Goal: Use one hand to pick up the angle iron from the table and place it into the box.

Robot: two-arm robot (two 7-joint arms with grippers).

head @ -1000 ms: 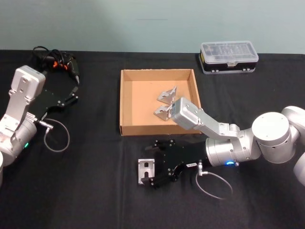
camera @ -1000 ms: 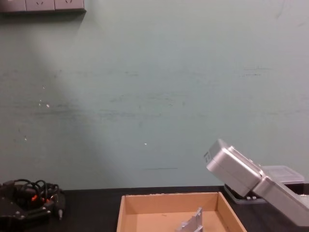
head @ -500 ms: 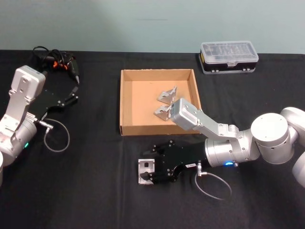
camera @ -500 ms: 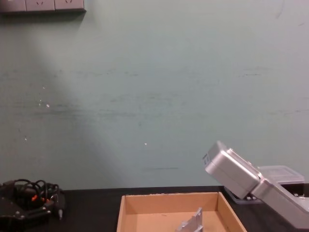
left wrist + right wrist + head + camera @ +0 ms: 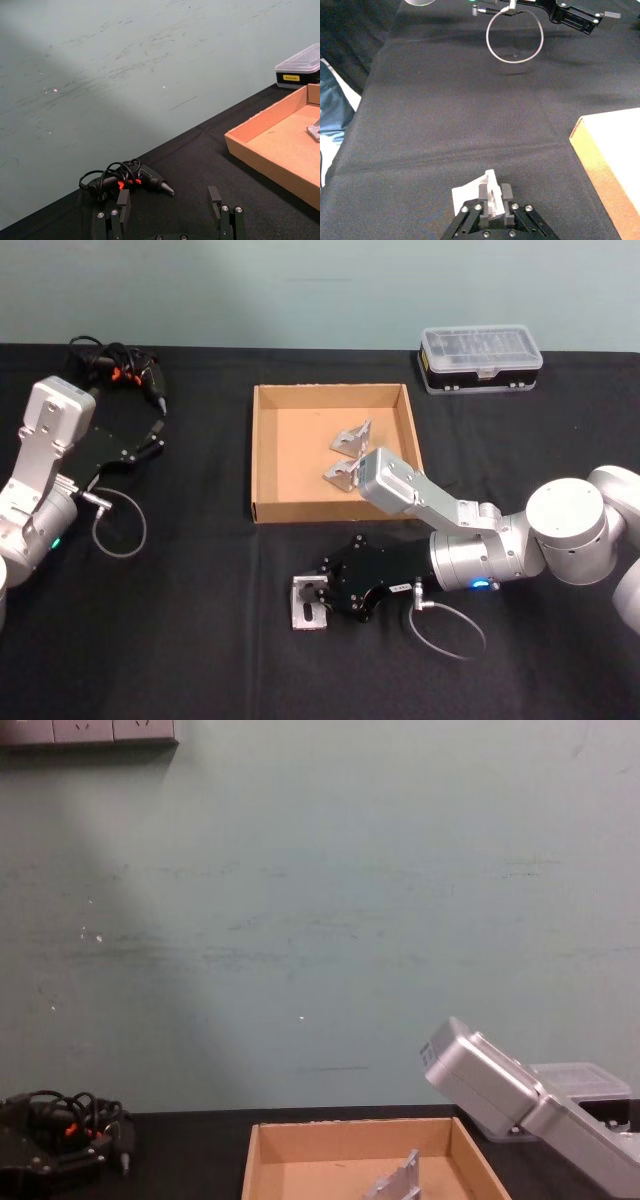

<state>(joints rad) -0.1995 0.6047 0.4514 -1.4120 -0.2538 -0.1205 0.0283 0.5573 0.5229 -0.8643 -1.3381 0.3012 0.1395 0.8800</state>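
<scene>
The table (image 5: pixel 180 640) is a broad matte black top with a cloth-like, faintly creased surface. On it, toward twelve o'clock from centre in the head view, sits the box (image 5: pixel 262 455), a shallow tan cardboard tray with low walls, already holding two folded metal brackets (image 5: pixel 348 455). At two o'clock from the box stands a small black plastic case (image 5: pixel 480 360) with a clear lid; at ten o'clock lies a dark power tool (image 5: pixel 125 375) with a tangled cord.

The left gripper (image 5: pixel 170 220) is parked at nine o'clock from the box, its fingers spread wide over bare tabletop.

The right gripper (image 5: pixel 322 598) sits at six o'clock from the box. Over the last second it has stayed at the angle iron (image 5: pixel 303 602) and narrowed: the jaws that flanked the piece now pinch its upright flange, as the right wrist view shows (image 5: pixel 490 200). The angle iron is a small bright steel L-bracket, flat-faced with a slot, and it still rests on the table. The grasp looks made, so lifting and carrying toward twelve o'clock likely come next; smooth metal in thin fingers could slip or twist.
</scene>
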